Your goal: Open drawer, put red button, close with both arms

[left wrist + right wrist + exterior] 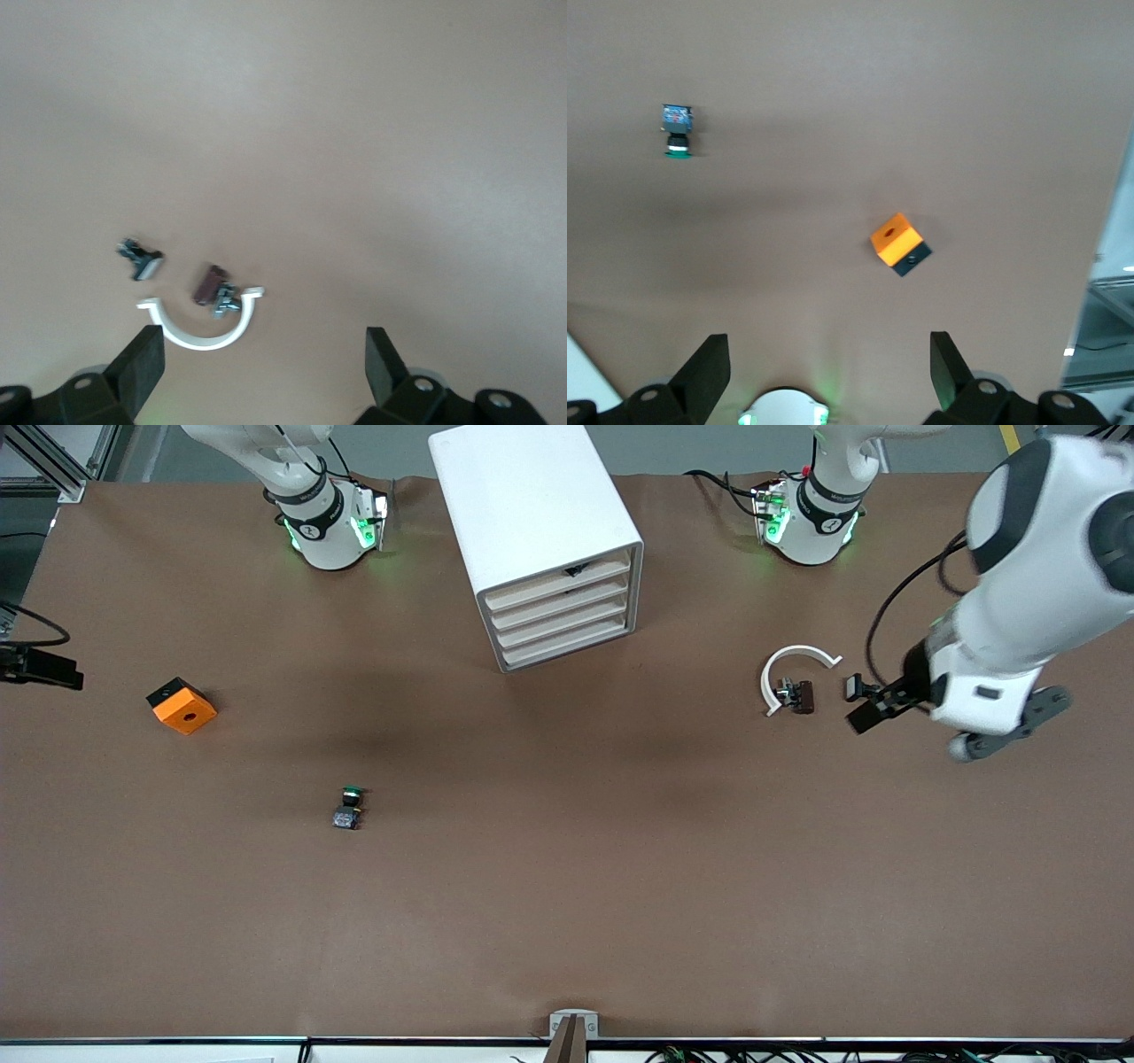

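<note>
Staging: hovering the left gripper (861, 707) over the worktop (567, 921) near three o'clock from its middle, fingers spread wide and clamping nothing, likely lining up on the red button (802, 695) lying close by in the mouth of a white ring (793, 662). Parking the right gripper (830, 345) over the right arm's end at about nine o'clock, jaws equally apart and empty, looking down on an orange block (182, 705) and the green-capped switch (348, 808) at eight o'clock, probably waiting out of the way. Facing the cabinet (532, 505) at twelve o'clock with the drawer (563, 577) fully shut and its small black handle (574, 568) untouched. Judging the opening step as not yet begun; needing the drawer pulled before carrying the button across, and minding the ring crowding any pinch on so small a part.
</note>
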